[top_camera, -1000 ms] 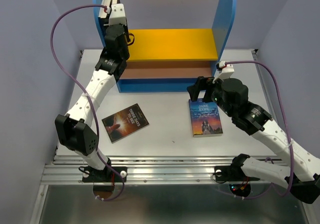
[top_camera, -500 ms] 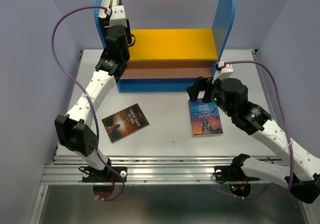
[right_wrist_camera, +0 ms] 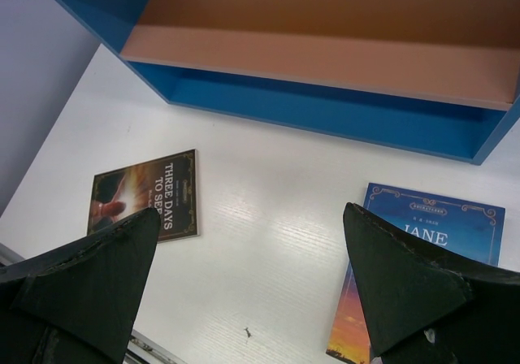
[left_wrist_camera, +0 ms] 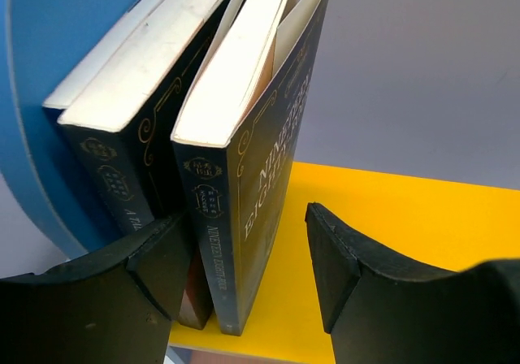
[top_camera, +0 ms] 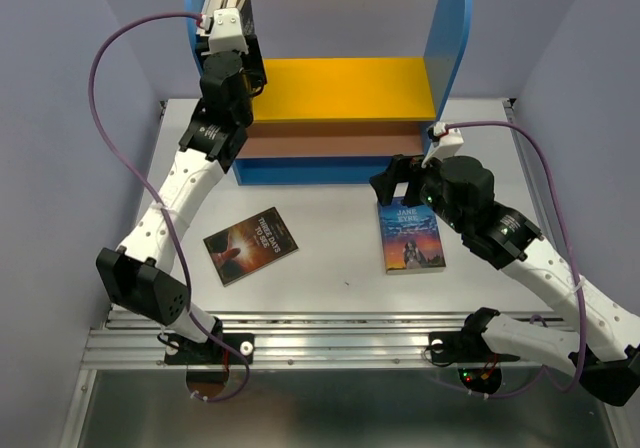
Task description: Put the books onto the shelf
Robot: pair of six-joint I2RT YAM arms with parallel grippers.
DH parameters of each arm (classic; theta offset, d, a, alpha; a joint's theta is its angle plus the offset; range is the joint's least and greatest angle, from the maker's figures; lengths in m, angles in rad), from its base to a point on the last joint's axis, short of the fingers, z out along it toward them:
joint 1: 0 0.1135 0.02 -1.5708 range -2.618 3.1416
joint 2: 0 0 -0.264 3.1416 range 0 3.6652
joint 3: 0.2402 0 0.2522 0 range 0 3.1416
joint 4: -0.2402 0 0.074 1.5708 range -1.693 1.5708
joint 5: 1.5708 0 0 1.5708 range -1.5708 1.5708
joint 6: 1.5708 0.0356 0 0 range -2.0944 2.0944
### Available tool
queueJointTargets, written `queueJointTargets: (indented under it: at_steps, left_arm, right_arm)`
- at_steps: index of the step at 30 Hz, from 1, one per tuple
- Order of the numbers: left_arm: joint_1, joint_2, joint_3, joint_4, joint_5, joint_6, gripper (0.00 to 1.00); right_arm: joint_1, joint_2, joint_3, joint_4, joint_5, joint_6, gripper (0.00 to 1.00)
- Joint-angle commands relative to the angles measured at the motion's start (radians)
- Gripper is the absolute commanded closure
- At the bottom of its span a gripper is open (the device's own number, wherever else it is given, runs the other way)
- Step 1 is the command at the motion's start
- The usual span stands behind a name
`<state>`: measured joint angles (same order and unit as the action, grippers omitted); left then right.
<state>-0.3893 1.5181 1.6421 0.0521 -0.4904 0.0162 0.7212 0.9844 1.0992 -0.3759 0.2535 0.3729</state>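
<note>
Near, on the counter point(top_camera: 330, 268): dark brown book point(top_camera: 250, 245) flat at left, sunset book point(top_camera: 410, 236) flat at right, right claw point(top_camera: 397, 180) wide open and empty over its far end. Far, on the shelf point(top_camera: 340, 78): inner book point(left_wrist_camera: 114, 153) and outer book point(left_wrist_camera: 252, 169) stand on the yellow upper board against the left panel. Left claw point(left_wrist_camera: 248, 254) is open and straddles the outer book, with a gap at its right finger.
</note>
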Motion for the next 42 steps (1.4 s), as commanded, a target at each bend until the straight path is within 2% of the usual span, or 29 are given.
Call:
queueJointTargets:
  at_steps: [1, 3, 8, 17, 20, 24, 27, 33, 37, 42]
  left_arm:
    - [0.010, -0.093, -0.002, 0.019, -0.089, 0.002, 0.30]
    - [0.003, -0.122, -0.004, 0.008, -0.094, -0.002, 0.25]
    - [-0.034, -0.206, -0.030, -0.005, -0.085, -0.010, 0.01]
    - [-0.170, -0.325, -0.022, -0.029, -0.077, -0.045, 0.01]
    - [-0.226, -0.305, 0.011, -0.050, 0.022, -0.039, 0.01]
    - [-0.252, -0.210, 0.067, -0.081, 0.209, -0.039, 0.01]
    - [-0.255, -0.121, 0.125, -0.095, 0.283, -0.035, 0.01]
    - [-0.252, 0.077, 0.320, -0.191, 0.239, -0.041, 0.01]
    - [-0.243, 0.206, 0.390, -0.202, 0.092, -0.045, 0.01]
    - [-0.169, 0.310, 0.507, -0.247, 0.093, -0.094, 0.01]
  right_arm:
    - [0.003, -0.004, 0.031, 0.015, -0.017, 0.001, 0.00]
    - [0.003, 0.000, 0.033, 0.014, -0.019, 0.001, 0.00]
    - [0.003, -0.004, 0.033, 0.015, -0.025, 0.001, 0.00]
    - [0.003, -0.015, 0.028, 0.015, -0.033, 0.001, 0.00]
    - [0.003, -0.015, 0.028, 0.015, -0.030, 0.000, 0.00]
    - [0.003, -0.020, 0.027, 0.014, -0.026, -0.003, 0.00]
    - [0.003, -0.024, 0.027, 0.015, -0.019, -0.005, 0.00]
    - [0.003, -0.030, 0.024, 0.015, -0.011, -0.009, 0.00]
    - [0.003, -0.036, 0.022, 0.014, -0.005, -0.012, 0.00]
    - [0.003, -0.035, 0.022, 0.014, -0.003, -0.020, 0.00]
